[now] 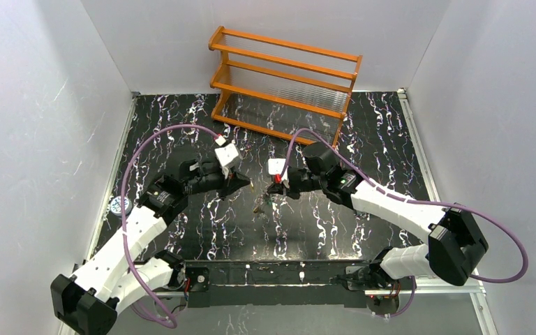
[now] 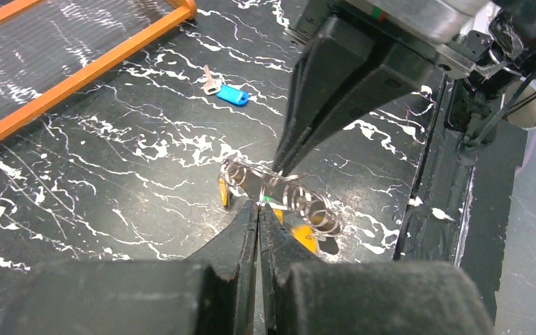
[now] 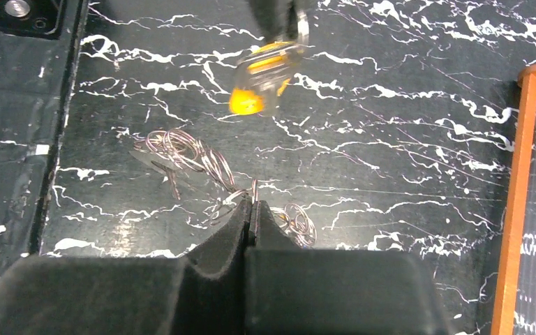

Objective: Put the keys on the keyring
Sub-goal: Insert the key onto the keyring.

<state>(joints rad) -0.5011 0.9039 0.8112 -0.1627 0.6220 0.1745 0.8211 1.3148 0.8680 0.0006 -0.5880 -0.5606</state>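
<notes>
The keyring (image 2: 300,202) is a thin wire loop pulled out into a loose spiral, held above the table by my right gripper. My left gripper (image 2: 259,204) is shut on a yellow key. My right gripper (image 2: 281,162) pinches the spiral and is also shut (image 3: 252,204). Yellow-orange keys (image 2: 306,238) hang from the wire, one at each end, with a green bit at my left tips. In the right wrist view one orange key (image 3: 258,77) dangles blurred. A blue key (image 2: 232,95) lies on the table, apart. From above, the grippers (image 1: 249,184) meet mid-table.
An orange wooden rack (image 1: 286,77) stands at the back of the black marbled table (image 1: 202,230). A round blue-and-white disc (image 1: 118,204) lies at the left edge. Purple cables loop over both arms. White walls enclose the table.
</notes>
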